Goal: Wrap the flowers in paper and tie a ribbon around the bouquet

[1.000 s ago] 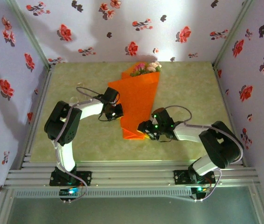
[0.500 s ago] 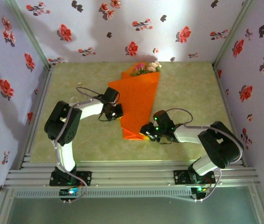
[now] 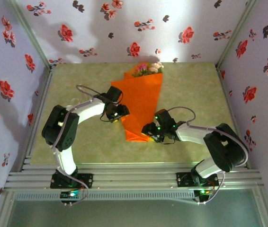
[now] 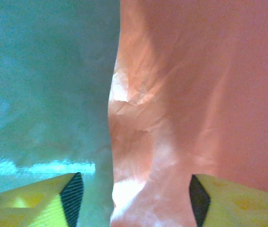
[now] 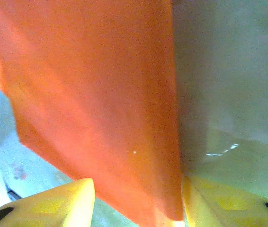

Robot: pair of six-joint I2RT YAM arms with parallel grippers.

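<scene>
step: wrapping | paper (image 3: 141, 101) cones flowers (image 3: 148, 68), blooms 12 o'clock | my left gripper (image 3: 123, 114) wide astride 9 o'clock edge | right gripper (image 3: 147, 129) wide at 6 o'clock tip | next, I judge: nip and tuck edges

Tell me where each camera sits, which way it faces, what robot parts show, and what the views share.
Top external: above and behind the bases, looking down at the table; both arms, left gripper, right gripper and flowers show.
Left wrist: on the left arm, facing past its yellow fingers at the left edge of the paper.
Right wrist: on the right arm, facing past its fingers at the opposite edge.
Shared: all three show orange paper on green table.
</scene>
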